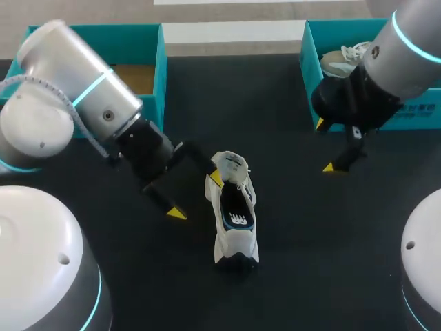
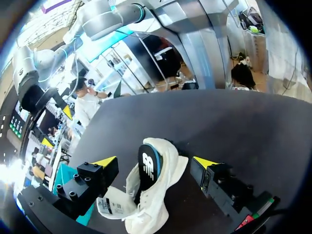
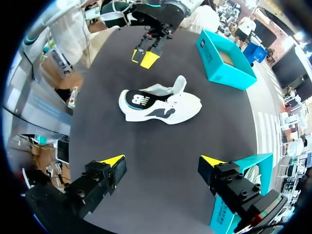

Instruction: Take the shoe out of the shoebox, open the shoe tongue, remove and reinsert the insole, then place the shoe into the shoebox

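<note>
Standing on the surface (image 1: 310,241), the shoe (image 1: 234,217) has its tongue (image 1: 229,163) raised. Our left claw (image 1: 196,195) is wide open beside it, holding nothing, and our right claw (image 1: 327,146) is likewise open. We should pinch the insole (image 1: 236,210) gently.

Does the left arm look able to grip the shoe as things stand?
Likely yes: the left gripper is open with the shoe lying beyond its fingers, nothing in the way, and the right gripper stands well clear.
</note>
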Robot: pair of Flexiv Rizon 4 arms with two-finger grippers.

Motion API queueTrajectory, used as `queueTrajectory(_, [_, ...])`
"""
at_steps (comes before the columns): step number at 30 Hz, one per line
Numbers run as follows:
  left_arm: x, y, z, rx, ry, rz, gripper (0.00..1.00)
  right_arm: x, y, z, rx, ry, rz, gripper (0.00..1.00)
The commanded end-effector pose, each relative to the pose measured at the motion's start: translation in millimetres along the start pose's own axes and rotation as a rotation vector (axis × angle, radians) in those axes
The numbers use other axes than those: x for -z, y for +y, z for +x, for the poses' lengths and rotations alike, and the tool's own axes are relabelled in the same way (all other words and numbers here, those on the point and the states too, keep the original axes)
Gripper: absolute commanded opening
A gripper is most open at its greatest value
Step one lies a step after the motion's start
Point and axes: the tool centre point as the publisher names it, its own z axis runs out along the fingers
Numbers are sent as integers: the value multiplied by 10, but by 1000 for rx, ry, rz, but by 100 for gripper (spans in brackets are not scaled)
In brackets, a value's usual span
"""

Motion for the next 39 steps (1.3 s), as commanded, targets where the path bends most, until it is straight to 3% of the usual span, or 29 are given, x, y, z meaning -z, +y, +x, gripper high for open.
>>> queueTrajectory(1, [117,67,-195,-65,161,12,100,108,-35,46,2,-5,-3,100])
queueTrajectory(7, [125,180,-382,-175,335,-24,100,108,-35,46,2,-5,-3,100])
queueTrajectory(8, [120,196,-420,-189,362,-43,78,108,-35,46,2,-5,-3,100])
queueTrajectory(9, [117,206,-461,-202,374,-44,48,108,-35,46,2,-5,-3,100])
queueTrajectory(10, [117,207,-506,-223,393,-50,25,108,-35,46,2,-5,-3,100])
queueTrajectory(11, [110,206,-545,-234,409,-62,7,108,-35,46,2,-5,-3,100])
queueTrajectory(12, [107,206,-570,-239,419,-71,0,108,-35,46,2,-5,-3,100])
queueTrajectory(21, [-50,142,-692,-253,543,-133,0,108,-35,46,2,-5,-3,100])
queueTrajectory(31, [-308,315,-476,-263,654,-188,0,108,-35,46,2,-5,-3,100])
queueTrajectory(39, [-342,353,-441,-239,637,-193,0,108,-35,46,2,-5,-3,100])
